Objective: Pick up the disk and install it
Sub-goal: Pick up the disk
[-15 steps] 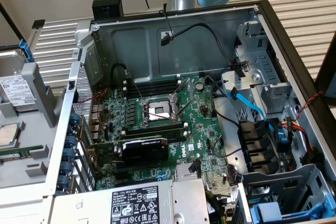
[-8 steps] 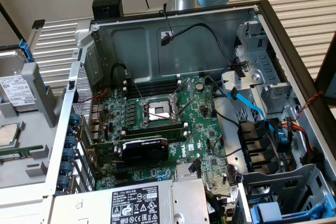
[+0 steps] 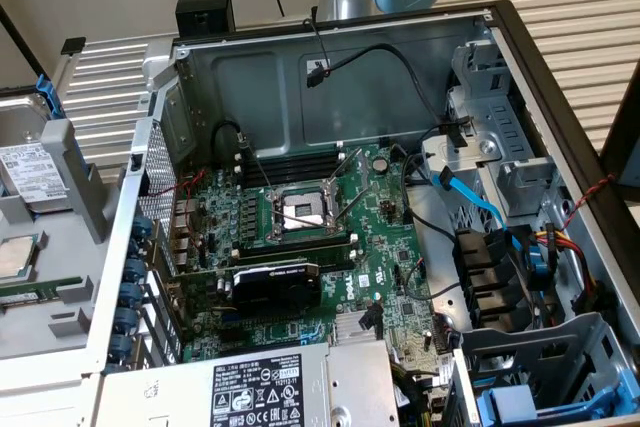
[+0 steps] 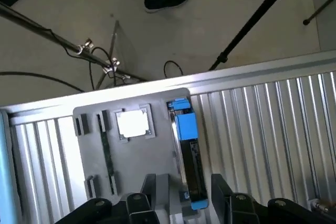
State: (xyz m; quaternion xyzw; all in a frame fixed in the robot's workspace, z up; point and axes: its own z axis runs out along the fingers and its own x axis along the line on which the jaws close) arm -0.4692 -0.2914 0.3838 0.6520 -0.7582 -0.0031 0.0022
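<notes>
Hand (image 4: 186, 183) nearest the wrist camera, fingers spread, nothing pinched; disk (image 4: 190, 163) lines up in the gap beyond them, standing on edge in a slot of the grey tray (image 4: 149, 156) on the ribbed counter (image 4: 262, 129), processor chip (image 4: 131, 123) near it in the same tray; whether the pads are level with it, cannot tell. Exterior view: disk (image 3: 30, 172) at that view's left, outside the open computer case (image 3: 330, 77). Judgement: stiff, dense, smooth metal, shock-sensitive; grip squarely across the long sides of the blue carrier (image 4: 184, 124), not on label or board.
</notes>
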